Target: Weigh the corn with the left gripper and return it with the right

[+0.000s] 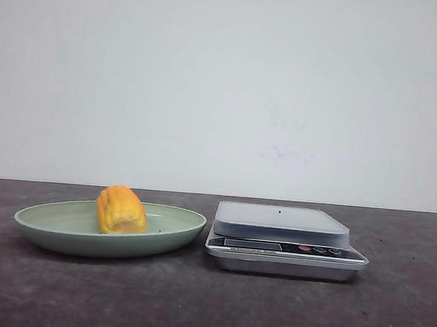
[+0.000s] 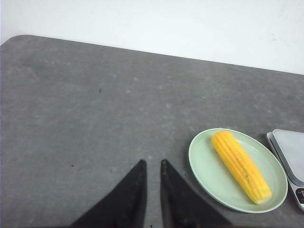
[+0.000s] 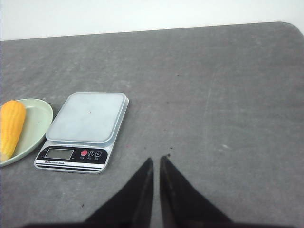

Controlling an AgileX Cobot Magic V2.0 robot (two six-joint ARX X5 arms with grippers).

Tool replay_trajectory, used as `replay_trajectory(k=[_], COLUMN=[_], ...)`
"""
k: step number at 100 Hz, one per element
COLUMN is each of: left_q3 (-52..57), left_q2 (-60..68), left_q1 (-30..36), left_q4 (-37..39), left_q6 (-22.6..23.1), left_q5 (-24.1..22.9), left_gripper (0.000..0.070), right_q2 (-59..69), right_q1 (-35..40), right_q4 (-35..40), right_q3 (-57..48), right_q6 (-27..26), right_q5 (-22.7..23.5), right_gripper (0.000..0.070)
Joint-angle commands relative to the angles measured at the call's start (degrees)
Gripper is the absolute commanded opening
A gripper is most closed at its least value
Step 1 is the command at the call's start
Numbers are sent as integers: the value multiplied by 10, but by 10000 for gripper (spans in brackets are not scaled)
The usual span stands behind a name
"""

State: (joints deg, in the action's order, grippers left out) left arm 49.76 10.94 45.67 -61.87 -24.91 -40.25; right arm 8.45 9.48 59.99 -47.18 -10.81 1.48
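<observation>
The yellow-orange corn lies in a pale green shallow plate on the left of the table; the front view shows it end-on. In the left wrist view the corn is a long cob lying across the plate. My left gripper hovers over bare table beside the plate, its fingers nearly together and empty. My right gripper hovers over bare table beside the scale, its fingers nearly together and empty. Neither gripper shows in the front view.
A silver digital kitchen scale with a grey platform stands right of the plate, nothing on it. The table is dark grey with a white wall behind. In the right wrist view the corn and plate show left of the scale.
</observation>
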Motion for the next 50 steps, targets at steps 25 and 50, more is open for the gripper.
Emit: replay_trajectory(k=[25,50], left_q3=[9,9], left_q2=[2,2], left_q1=[5,5], left_q4=[0,0], left_q6=[0,0], left_q5=[-1,0], left_gripper=[4,4], right_q2=[0,0], right_q1=[1,1], right_q4=[-9,-9], right_q3=[-7,-7], right_q6=[-10,-10], right_q5=[0,0], right_gripper=[7,7])
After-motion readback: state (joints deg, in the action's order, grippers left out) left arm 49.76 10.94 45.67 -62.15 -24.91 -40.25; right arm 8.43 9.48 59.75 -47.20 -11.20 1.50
